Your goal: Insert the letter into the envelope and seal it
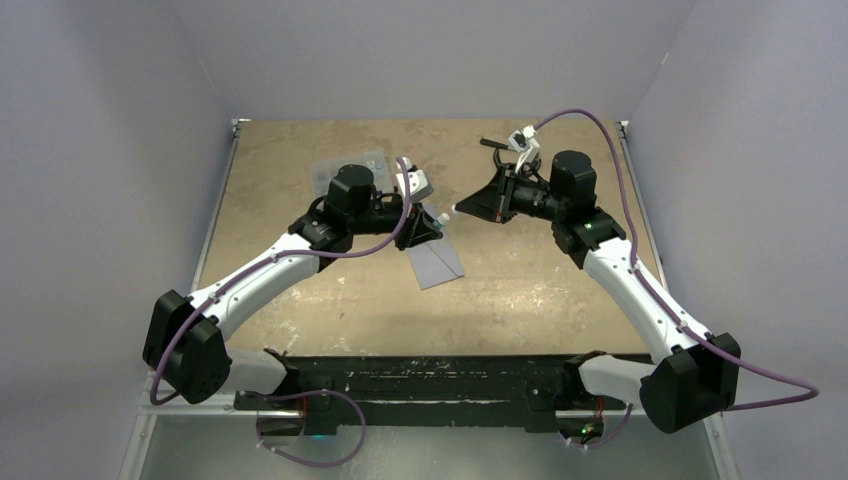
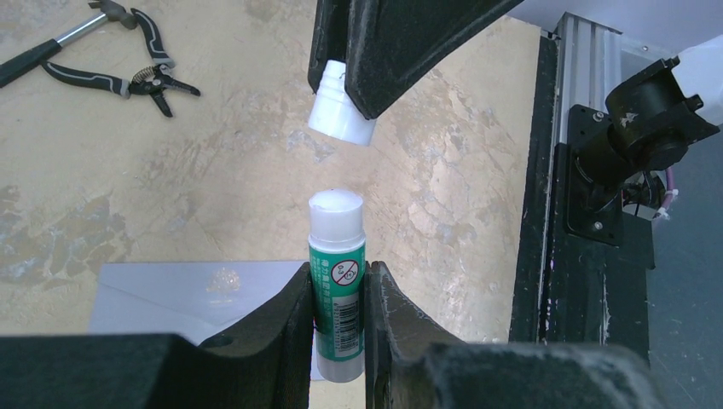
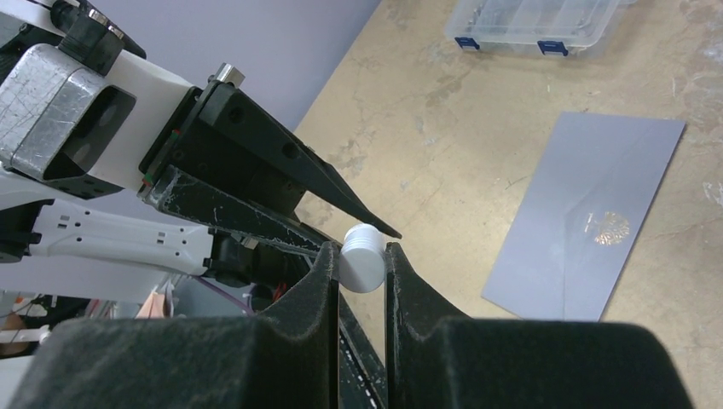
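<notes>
Nearest the bases: the envelope [image 3: 588,213] lies flat on the table [image 1: 520,290], just below and between the two grippers. Its flap is folded down with a gold emblem at the point; can't tell whether it is stuck. The letter is not visible anywhere, so it is probably already inside.

Mid-table, above the envelope: the left gripper [image 2: 338,274] is clamped on a green-labelled glue stick [image 2: 337,243], gripped low on the barrel, with the bare white glue tip sticking out. The right gripper [image 3: 360,254] pinches the white cap [image 3: 362,243]. Cap and stick are apart, a clear gap between them, roughly on one line but with the cap tilted a little off-axis.

Judgement: this is the sealing stage, glue uncapped.
- If glue is going on next, the flap has to be lifted first. Keep the cap hand clear and bring the stick down square to the flap's inner edge. Use light pressure, since thin paper will drag or crease.
- If the cap is going back on, straighten it to the barrel's axis before pushing. A skewed push could lever the stick out of the left grip.

Far side: a clear plastic box [image 3: 533,21] at far left, pliers [image 2: 128,75] at far right. Both are well apart from the work.
</notes>
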`<state>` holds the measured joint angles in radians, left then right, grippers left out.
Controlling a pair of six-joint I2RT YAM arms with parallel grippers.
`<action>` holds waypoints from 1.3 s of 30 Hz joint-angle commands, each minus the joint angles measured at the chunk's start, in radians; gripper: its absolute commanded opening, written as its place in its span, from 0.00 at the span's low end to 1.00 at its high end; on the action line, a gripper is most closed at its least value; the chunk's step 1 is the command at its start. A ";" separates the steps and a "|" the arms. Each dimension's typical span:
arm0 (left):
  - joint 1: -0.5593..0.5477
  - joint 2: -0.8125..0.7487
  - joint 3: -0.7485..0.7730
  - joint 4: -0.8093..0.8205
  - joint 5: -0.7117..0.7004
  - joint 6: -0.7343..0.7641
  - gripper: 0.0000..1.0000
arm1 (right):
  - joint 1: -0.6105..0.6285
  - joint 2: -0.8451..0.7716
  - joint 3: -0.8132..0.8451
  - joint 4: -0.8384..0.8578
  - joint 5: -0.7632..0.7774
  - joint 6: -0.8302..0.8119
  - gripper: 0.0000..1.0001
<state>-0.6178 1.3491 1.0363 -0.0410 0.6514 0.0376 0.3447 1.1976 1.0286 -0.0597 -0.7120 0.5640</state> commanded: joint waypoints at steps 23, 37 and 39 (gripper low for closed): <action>-0.002 -0.045 -0.029 0.219 0.062 -0.133 0.00 | 0.000 -0.017 -0.087 0.253 -0.081 0.193 0.09; -0.003 -0.012 0.076 -0.073 0.125 0.077 0.00 | 0.007 0.029 -0.046 0.139 -0.159 0.025 0.09; -0.003 0.002 0.133 -0.165 0.133 0.139 0.00 | 0.008 0.036 -0.027 0.068 -0.164 -0.029 0.09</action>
<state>-0.6167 1.3441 1.0519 -0.0410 0.7261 0.0292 0.3470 1.2186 0.9466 0.1150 -0.8433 0.6765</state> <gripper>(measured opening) 0.198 0.169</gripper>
